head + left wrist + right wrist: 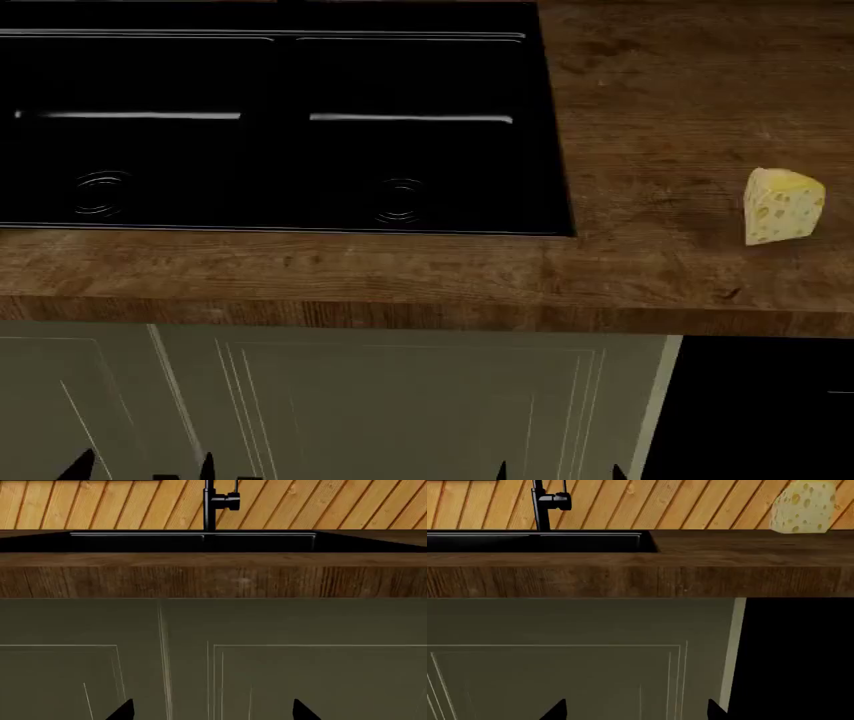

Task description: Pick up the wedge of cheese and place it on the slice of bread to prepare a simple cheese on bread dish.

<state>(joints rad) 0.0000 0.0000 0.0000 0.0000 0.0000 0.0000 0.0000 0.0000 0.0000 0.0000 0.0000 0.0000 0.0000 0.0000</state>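
Wooden bench spans the head view; black double sink set in its left part; wedge of cheese upright in the air just above bench, well right of sink; left tool and right tool low before cabinet doors, tips spread, empty.

black sink, faucet, cabinet doors
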